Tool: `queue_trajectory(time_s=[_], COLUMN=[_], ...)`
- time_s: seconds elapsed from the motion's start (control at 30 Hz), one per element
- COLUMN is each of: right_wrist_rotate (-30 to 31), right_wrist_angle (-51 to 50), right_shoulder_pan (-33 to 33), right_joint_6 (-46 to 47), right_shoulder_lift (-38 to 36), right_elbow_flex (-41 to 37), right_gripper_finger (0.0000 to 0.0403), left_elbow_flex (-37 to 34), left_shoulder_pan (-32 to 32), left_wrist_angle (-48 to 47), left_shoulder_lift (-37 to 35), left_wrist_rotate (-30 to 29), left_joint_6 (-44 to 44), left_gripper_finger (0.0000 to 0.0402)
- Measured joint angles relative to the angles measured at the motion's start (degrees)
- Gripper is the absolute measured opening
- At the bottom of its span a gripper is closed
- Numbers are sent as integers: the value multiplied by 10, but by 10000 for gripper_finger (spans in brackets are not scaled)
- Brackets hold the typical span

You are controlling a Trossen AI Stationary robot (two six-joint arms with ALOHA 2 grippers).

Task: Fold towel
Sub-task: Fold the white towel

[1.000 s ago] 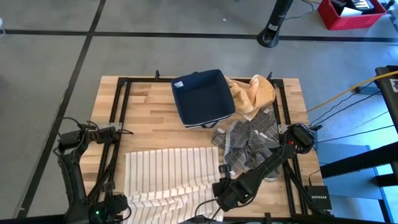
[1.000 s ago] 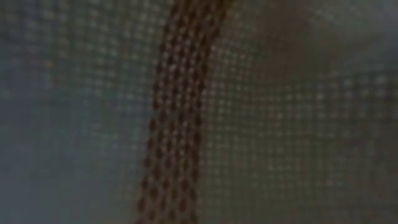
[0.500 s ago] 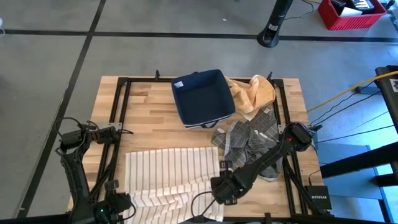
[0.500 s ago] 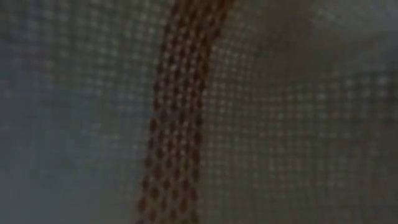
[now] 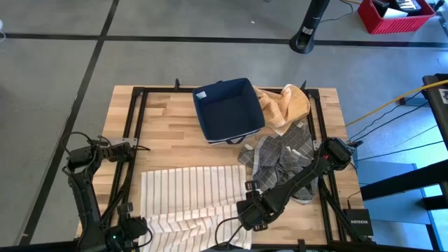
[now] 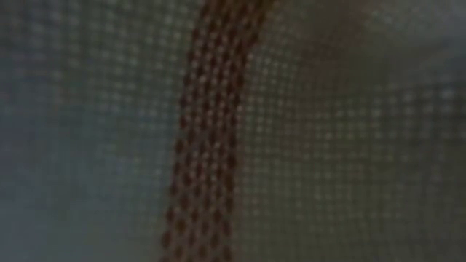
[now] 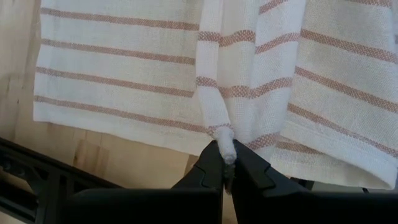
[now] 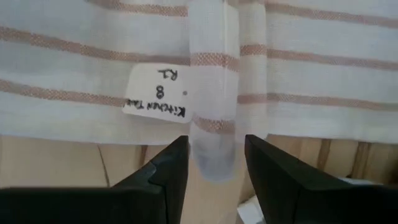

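A white towel with brown stripes (image 5: 192, 189) lies spread on the near half of the wooden table, its near part rumpled. My left gripper (image 5: 133, 227) is at the towel's left edge, pointing down and shut on it. My right gripper (image 5: 245, 213) stands open over the right edge. Between its fingers (image 8: 168, 168) is a raised ridge of cloth (image 8: 211, 143), beside a white handwritten tag (image 8: 155, 99). Towel weave fills the low view (image 6: 218, 131). My left gripper pinches a bunched, rolled-up tip of the towel's edge (image 7: 225, 148) between its two fingers, coming from above. A ridge of cloth runs away from the grip, and the rest of the towel lies on the table. My right gripper is open around the ridge; whether it touches the cloth I cannot tell.
A dark blue bin (image 5: 227, 108) stands at the far middle of the table. A tan cloth (image 5: 283, 105) lies to its right and a grey checked cloth (image 5: 280, 157) lies nearer, beside the right arm. Black frame rails (image 5: 133, 126) run along the table's sides.
My right gripper has opened partway and risen a little, at the towel's right edge. The left gripper and the rest of the towel stay as they were.
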Motion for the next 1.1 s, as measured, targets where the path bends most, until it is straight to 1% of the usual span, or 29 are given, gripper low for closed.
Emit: queue_trajectory(time_s=[0.07, 0.13, 0.2, 0.27, 0.47, 0.57, 0.67, 0.77, 0.9, 0.97, 1.1], right_wrist_rotate=[12, 13, -19, -43, -54, -58, -56, -29, 49, 55, 34], right_wrist_angle=[-9, 38, 108, 136, 123, 144, 122, 86, 85, 87, 95], right_shoulder_pan=[0, 3, 7, 17, 63, 82, 90, 87, 84, 78, 71], right_joint_6=[4, 5, 5, 10, 49, 51, 57, 82, 87, 83, 88], right_shoulder_lift=[0, -1, 1, 3, 3, 2, 2, -3, -6, 0, 15], right_elbow_flex=[-2, -18, -40, -52, -38, -26, -27, -27, -27, -27, -28], right_gripper_finger=[159, 159, 159, 159, 159, 159, 159, 159, 159, 159, 159], left_elbow_flex=[0, 0, 0, 0, 0, 0, 0, 0, 0, 0, 0], left_shoulder_pan=[-1, -1, -1, -1, -2, -2, -2, -2, -2, -2, -2], left_wrist_angle=[1, 1, 2, 3, 2, -1, 0, 0, 0, 1, 1], left_shoulder_lift=[0, 0, 0, 0, 0, 0, 0, 0, -1, -1, -1], left_wrist_rotate=[0, -1, -1, -1, -2, -15, -28, -29, -29, -29, -29], left_joint_6=[0, 0, -1, -8, -3, 5, 7, 1, 0, 0, 0], left_gripper_finger=[2, 2, 2, 2, 2, 2, 2, 2, 2, 2, 2])
